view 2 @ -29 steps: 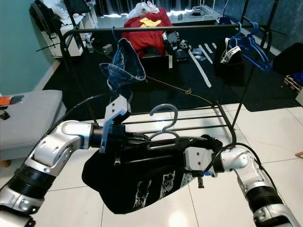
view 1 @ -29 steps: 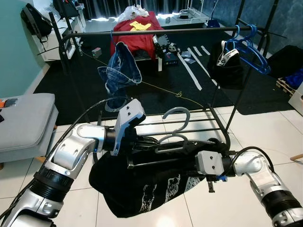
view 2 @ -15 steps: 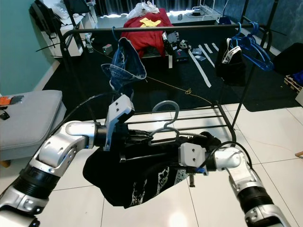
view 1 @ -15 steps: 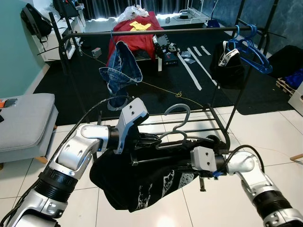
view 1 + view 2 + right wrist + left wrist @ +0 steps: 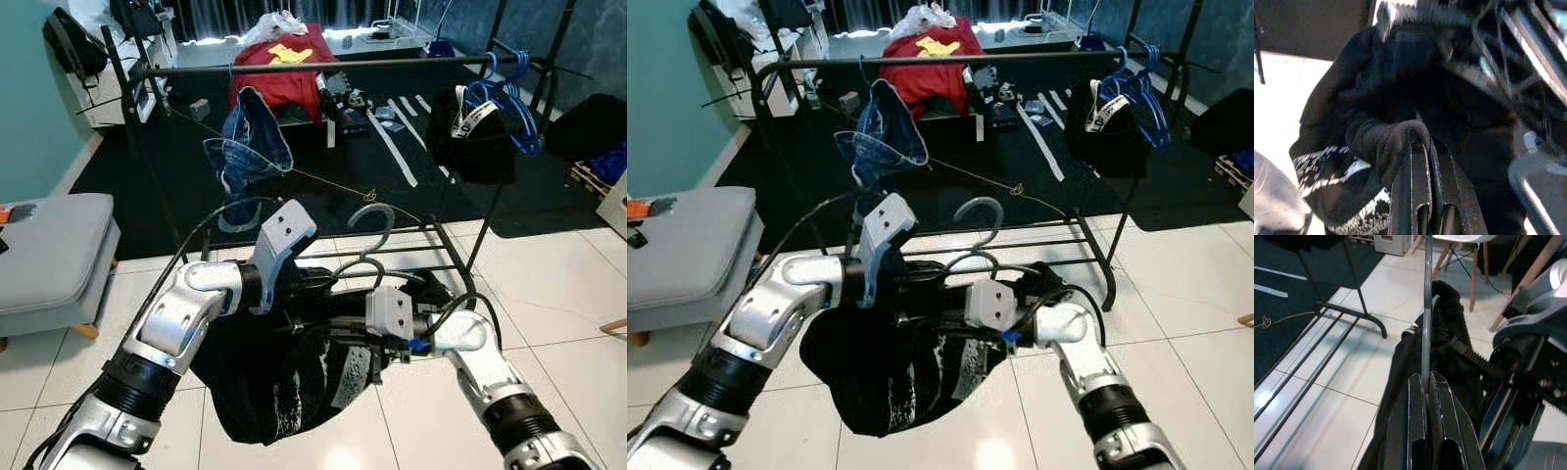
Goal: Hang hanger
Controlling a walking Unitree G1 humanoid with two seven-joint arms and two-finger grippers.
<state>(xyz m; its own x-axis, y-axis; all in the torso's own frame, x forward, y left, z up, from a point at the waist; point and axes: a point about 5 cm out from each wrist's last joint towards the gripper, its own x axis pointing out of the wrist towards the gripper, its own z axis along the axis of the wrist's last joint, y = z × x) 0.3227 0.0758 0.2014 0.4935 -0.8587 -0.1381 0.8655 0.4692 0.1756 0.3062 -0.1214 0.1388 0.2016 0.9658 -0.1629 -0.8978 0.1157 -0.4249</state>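
Both grippers (image 5: 328, 304) closer together, gripping hanger (image 5: 370, 230) w/ shirt (image 5: 284, 377).

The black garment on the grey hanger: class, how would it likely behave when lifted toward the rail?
The black garment is probably floppy: it sags in folds below the grey hanger. It may slide or bunch, as the right gripper pinches a fold of it. The hanger looks stiff, held by the left gripper.

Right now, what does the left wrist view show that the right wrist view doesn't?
Left wrist view: the left pincer shut on the hanger, with white floor tiles and a rack foot beyond. Right wrist view: the right pincer shut on a fold of the black shirt, with its white print. Both show the shirt.
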